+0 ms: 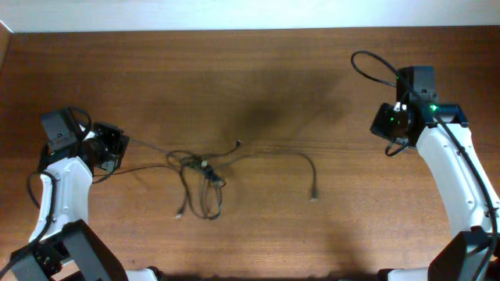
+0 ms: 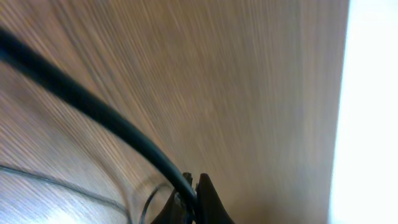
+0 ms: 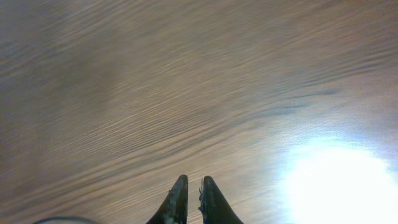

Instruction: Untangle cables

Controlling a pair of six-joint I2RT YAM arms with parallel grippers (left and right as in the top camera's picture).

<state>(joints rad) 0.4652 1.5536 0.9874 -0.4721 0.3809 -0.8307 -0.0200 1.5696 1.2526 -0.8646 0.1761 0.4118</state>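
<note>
Overhead view: the thin black cables, wire-like cords with small plug ends, lie as one knotted bundle on the brown wood-grain table, a little toward 8 o'clock from its centre. One strand runs from the knot toward 9 o'clock, straight to my left pincer, which sits near the table's 9 o'clock edge. The left wrist view shows its two black fingers pressed together on that strand, which crosses the picture from 10 o'clock down to the tips. A second strand arcs from the knot toward 3 o'clock and bends down to a small plug lying free on the wood. A shorter end points toward 1 o'clock, and another plug end lies at the knot's 7 o'clock. My right pincer is at 3 o'clock, well apart from every strand. In the right wrist view its fingertips are nearly together, only a thin slit between them, gripping nothing, with wood grain beyond.
</note>
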